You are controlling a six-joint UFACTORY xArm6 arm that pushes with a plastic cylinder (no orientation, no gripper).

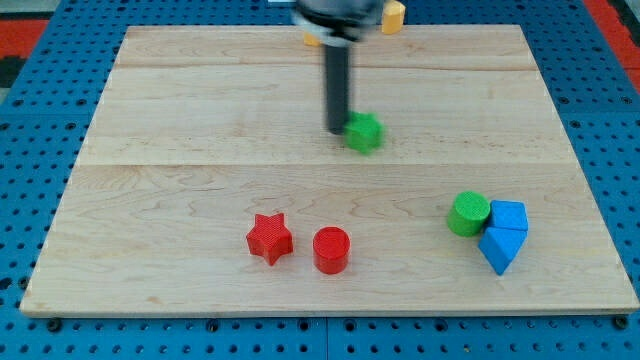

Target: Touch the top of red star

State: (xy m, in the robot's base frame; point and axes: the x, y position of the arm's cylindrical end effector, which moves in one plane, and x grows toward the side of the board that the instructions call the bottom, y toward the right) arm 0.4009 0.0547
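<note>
No brand, label or readable writing anywhere. Wooden counter on a blue pegboard. Taking the red star as landmark: red cylinder just to its right, close but apart. Well off to the star's right, a green cylinder touching a blue block, with a second blue block, wedge-like, tucked just beneath those two. Far above the star and a little right, a small green block, shape hard to make out. Further up still, at the counter's far edge, a yellow block and an orange sliver half hidden behind the blurred rod. My tip touching or just beside the green block's left side, well apart from the star, with nothing between them. No hand on this rod, so no opening to tell. Star itself: bright red, ribbed top, lying flat in the counter's lower middle, left of centre.
</note>
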